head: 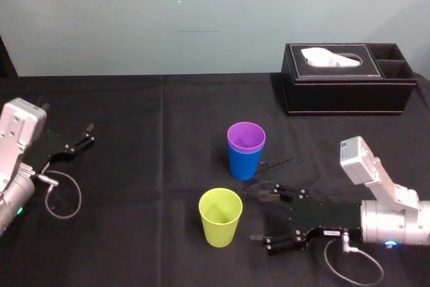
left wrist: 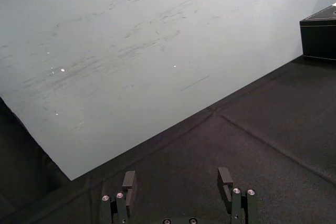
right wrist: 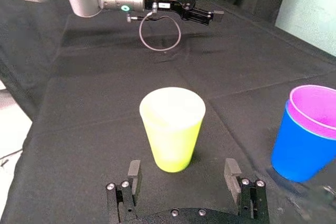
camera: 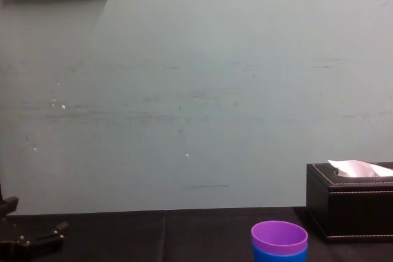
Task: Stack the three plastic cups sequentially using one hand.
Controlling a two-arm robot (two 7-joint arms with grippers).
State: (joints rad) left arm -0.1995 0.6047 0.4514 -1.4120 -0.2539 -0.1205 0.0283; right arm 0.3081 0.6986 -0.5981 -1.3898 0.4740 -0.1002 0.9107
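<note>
A black-draped table [head: 134, 99] carries a black tissue box [head: 346, 89] far right. The left gripper [head: 79, 140] rests at the left edge, fingers spread, empty. The right gripper [head: 262, 218] lies near right, fingers released, just beside the upright yellow-green cup [head: 220, 216] near centre. Farther back, the purple cup [head: 246, 137] sits nested in the blue cup [head: 244, 165].

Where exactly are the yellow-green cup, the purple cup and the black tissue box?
yellow-green cup [head: 220, 233], head view, on its outer side wall.
purple cup [head: 246, 138], head view, inside its open mouth.
black tissue box [head: 346, 97], head view, on its front wall.
</note>
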